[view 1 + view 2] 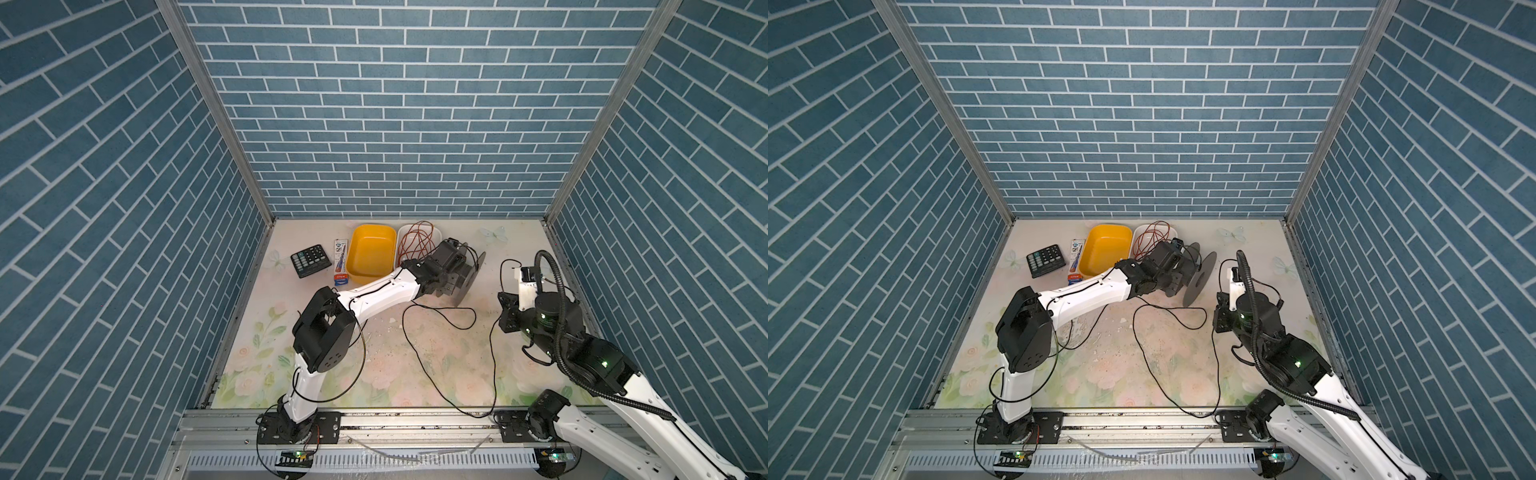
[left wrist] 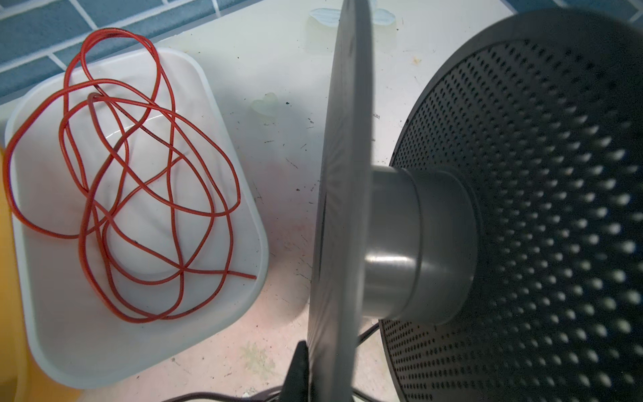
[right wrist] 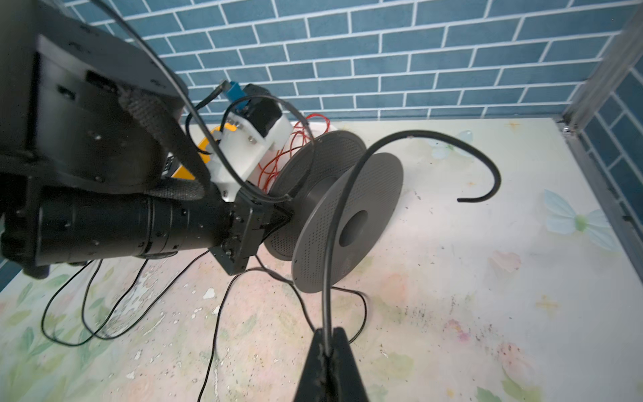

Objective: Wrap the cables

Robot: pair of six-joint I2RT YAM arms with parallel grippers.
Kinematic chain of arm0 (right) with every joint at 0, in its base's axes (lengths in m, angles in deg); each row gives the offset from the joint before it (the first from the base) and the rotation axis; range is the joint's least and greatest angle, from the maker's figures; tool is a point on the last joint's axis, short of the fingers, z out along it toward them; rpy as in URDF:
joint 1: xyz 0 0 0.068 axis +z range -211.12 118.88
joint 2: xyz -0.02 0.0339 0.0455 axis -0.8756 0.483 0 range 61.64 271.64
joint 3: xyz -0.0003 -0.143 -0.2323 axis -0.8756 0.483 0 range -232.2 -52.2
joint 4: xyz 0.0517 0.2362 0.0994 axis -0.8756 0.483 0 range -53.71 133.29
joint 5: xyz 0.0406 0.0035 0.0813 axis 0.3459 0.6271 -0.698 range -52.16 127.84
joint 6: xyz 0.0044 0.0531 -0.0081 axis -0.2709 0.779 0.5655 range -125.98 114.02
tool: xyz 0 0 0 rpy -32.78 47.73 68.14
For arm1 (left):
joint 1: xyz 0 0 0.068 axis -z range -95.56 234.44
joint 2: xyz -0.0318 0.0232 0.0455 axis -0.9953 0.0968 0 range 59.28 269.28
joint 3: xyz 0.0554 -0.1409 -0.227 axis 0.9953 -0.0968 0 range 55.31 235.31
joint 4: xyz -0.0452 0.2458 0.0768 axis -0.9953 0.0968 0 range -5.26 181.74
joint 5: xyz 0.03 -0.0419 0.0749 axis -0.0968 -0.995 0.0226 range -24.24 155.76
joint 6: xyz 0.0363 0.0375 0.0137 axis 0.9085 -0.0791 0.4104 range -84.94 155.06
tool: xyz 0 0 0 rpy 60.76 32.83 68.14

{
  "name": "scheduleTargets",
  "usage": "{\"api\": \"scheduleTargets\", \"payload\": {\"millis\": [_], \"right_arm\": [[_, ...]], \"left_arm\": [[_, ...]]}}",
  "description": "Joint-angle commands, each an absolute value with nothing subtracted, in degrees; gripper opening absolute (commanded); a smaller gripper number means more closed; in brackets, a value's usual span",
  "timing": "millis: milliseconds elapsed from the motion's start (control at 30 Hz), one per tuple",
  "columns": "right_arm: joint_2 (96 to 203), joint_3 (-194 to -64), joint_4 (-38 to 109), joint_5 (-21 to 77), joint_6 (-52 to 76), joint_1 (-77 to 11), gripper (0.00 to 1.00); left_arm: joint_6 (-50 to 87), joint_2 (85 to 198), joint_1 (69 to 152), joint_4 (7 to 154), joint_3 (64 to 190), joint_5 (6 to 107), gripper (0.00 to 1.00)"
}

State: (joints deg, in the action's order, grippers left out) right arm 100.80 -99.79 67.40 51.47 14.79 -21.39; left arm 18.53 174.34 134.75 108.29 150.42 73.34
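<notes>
The right gripper (image 3: 327, 351) is clenched on the single black cable (image 3: 412, 132) close to its end. The short free tip arcs beyond the fingers toward the far right. From that grip the cable drops to the floral table (image 1: 536, 257), runs to the near edge, then loops back to lie just beside the one grey spool (image 3: 377, 188). The left gripper (image 3: 283, 218) is clamped on one of the spool's two flanges. At the far side are two trays, one yellow (image 1: 372, 249) and one white (image 2: 208, 90) holding one red wire (image 2: 116, 31), plus one calculator (image 1: 311, 260).
</notes>
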Motion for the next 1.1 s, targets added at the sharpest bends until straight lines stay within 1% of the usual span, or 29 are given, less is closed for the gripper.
{"api": "scheduleTargets", "payload": {"millis": [0,100,167,267,467,667,800,867,900,967,1067], "right_arm": [[103.35,-103.3,63.31,38.86,10.72,-23.94,0.0],[106.57,-105.16,61.5,30.42,10.29,-25.62,0.0],[108.49,-106.15,60.81,27.52,10.03,-26.4,0.0],[110.89,-106.82,59.16,24.24,10.55,-28.64,0.0],[114.57,-107.54,54.84,11.14,13.34,-34.87,0.0],[119.17,-111.26,53.96,0.73,13.94,-36.94,0.0],[122.06,-112.62,51.87,-3.37,15.43,-37.08,0.0],[123.28,-113.0,50.17,-6.33,16.47,-37.11,0.0],[124.5,-113.72,49.95,-8.39,16.72,-37.12,0.0],[126.63,-115.14,50.46,-10.03,16.78,-37.12,0.0],[128.35,-115.81,49.95,-10.97,17.05,-37.14,0.0]], "left_arm": [[21.32,172.72,134.19,109.65,148.99,74.71,0.07],[22.9,171.81,133.67,111.26,148.68,74.7,0.03],[23.03,170.83,132.97,111.94,147.69,74.46,0.0],[23.2,168.3,131.79,111.24,144.25,74.01,0.0],[24.91,163.45,129.54,110.97,138.65,72.97,0.0],[27.43,159.38,128.4,110.54,134.51,71.53,0.0],[27.61,158.29,127.79,109.32,132.51,70.23,0.0],[27.14,158.07,127.45,108.41,131.42,69.36,0.03],[26.83,157.89,127.27,107.79,130.8,68.78,0.07],[26.2,157.78,127.08,106.7,129.9,67.98,0.13],[25.45,157.2,126.98,105.8,128.86,67.57,0.21]]}}
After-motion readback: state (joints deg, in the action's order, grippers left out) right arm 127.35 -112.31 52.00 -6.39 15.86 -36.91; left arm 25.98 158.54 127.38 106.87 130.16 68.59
